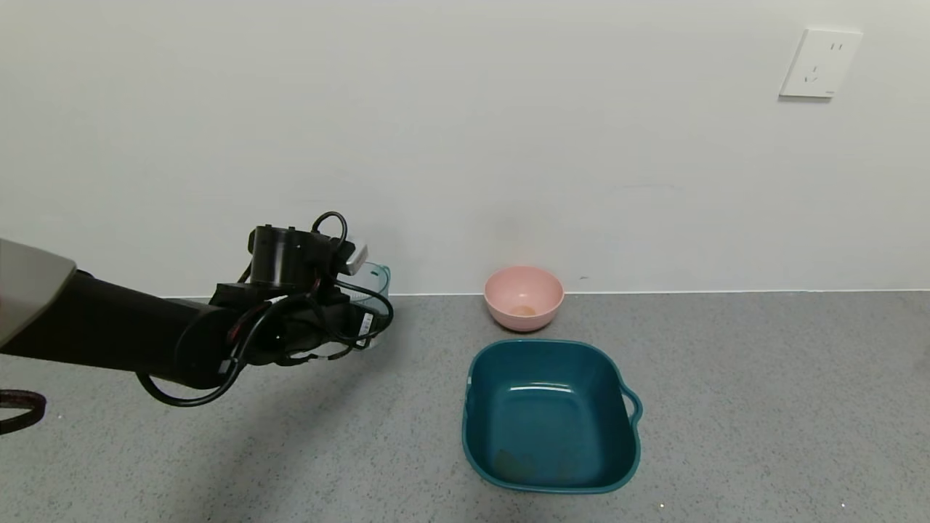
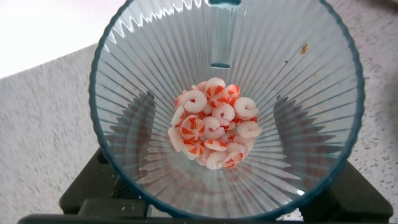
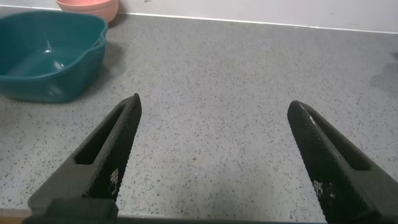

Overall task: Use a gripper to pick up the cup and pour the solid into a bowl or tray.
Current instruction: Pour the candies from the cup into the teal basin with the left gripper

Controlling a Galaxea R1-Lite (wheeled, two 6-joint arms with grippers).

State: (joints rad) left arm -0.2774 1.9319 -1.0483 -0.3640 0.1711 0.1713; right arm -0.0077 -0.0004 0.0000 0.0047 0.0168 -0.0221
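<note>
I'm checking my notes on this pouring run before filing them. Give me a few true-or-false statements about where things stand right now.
1. The cup holds the solid. True.
2. The left gripper is shut on the cup. True.
3. The teal basin already holds the discs. False: it looks empty; the discs are in the cup.
4. The right gripper grips the pink bowl. False: its jaws stand open above the bare counter.
5. The pink bowl sits between the basin and the wall. True.

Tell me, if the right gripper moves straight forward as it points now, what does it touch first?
Probably nothing soon: between the open right gripper fingers lies only bare countertop, then the wall. The teal basin sits off to one side.
</note>
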